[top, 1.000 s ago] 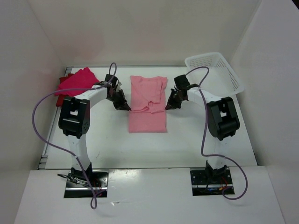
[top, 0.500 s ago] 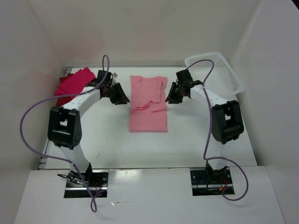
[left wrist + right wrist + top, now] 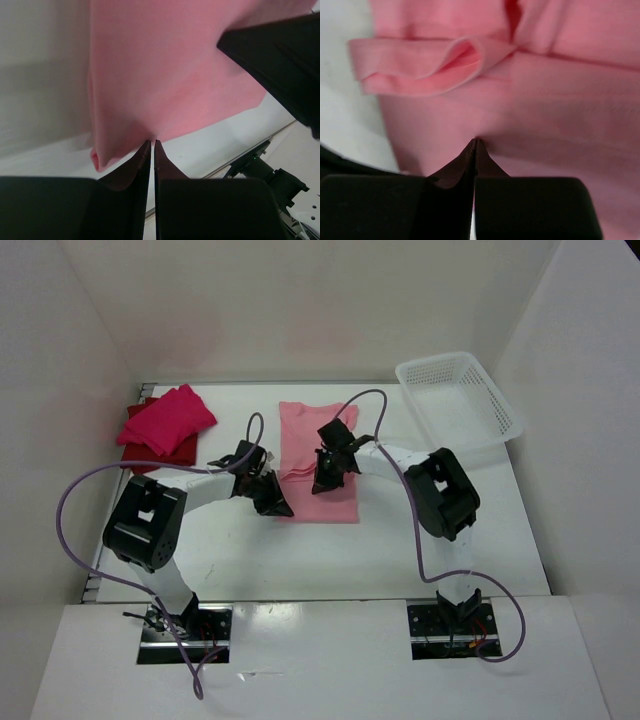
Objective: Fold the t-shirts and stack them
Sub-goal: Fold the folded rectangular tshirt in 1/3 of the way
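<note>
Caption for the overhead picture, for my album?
Left gripper and right gripper hover over the pale pink t-shirt; magenta t-shirt lies folded far left.

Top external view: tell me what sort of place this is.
Probably a lab robot test cell: white panel walls box in a white table, the left arm and right arm are bolted at its near edge, with a pale pink t-shirt laid out.
</note>
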Tool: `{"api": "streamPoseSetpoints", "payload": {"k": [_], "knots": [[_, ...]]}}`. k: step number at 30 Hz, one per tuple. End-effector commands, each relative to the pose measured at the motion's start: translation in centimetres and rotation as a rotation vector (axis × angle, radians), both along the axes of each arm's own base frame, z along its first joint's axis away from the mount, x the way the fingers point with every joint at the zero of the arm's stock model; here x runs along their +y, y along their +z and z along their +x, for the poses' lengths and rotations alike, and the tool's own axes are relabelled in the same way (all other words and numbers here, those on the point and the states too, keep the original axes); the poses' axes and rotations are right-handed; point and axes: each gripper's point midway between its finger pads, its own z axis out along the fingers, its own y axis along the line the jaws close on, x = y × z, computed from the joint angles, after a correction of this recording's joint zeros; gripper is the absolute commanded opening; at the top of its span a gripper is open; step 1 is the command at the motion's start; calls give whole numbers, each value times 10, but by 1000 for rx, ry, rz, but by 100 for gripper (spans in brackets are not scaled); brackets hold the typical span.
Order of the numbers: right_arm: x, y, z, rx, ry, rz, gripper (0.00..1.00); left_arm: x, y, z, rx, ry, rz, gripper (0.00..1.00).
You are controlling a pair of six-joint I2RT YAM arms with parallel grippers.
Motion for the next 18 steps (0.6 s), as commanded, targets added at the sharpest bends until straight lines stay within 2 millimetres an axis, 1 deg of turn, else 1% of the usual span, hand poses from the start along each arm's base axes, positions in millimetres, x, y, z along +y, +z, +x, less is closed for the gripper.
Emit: {"api": "streamPoseSetpoints", "payload": {"k": [1, 2, 3, 4, 5, 6, 8, 9, 10, 11, 12, 13, 14, 15, 16, 17, 18], "knots": [[6, 12, 37, -104, -47, 13, 0, -9, -2, 7, -43, -13, -19, 11], [4, 7, 38, -102, -54, 0, 0, -7, -9, 1, -21, -13, -10, 11], [0, 1, 40, -104, -68, -25, 0, -6, -10, 2, -23, -9, -2, 11], [1, 2, 46, -127, -77, -23, 0, -4, -14, -2, -17, -16, 4, 11], [-2, -2, 45, -126, -93, -31, 0, -1, -19, -4, -7, -19, 22, 11], [-8, -9, 46, -135, -111, -57, 0, 1, -23, -6, -2, -14, 35, 11], [-9, -9, 55, -170, -141, -57, 0, 2, -24, -8, 1, -23, 40, 11], [-13, -14, 57, -175, -155, -80, 0, 2, -24, -8, 1, -23, 40, 11], [-17, -16, 67, -209, -185, -106, 0, 2, -24, -8, 1, -23, 40, 11], [-17, -13, 73, -236, -200, -107, 0, 3, -24, -9, 3, -31, 46, 11], [-15, -14, 84, -254, -215, -116, 0, 4, -25, -11, 12, -32, 49, 11], [-21, -11, 97, -284, -258, -128, 0, 6, -23, -12, 9, -28, 57, 11], [-18, -7, 105, -304, -269, -123, 0, 6, -23, -12, 9, -28, 57, 11], [-17, 8, 122, -341, -292, -104, 0, 5, -20, -11, -1, -28, 53, 11], [-23, 11, 135, -360, -334, -111, 0, 6, -17, -12, -6, -35, 55, 11], [-21, 23, 143, -385, -345, -98, 0, 6, -11, -11, -10, -35, 54, 11], [-19, 41, 159, -417, -363, -72, 0, 6, -8, -11, -20, -35, 50, 11]]}}
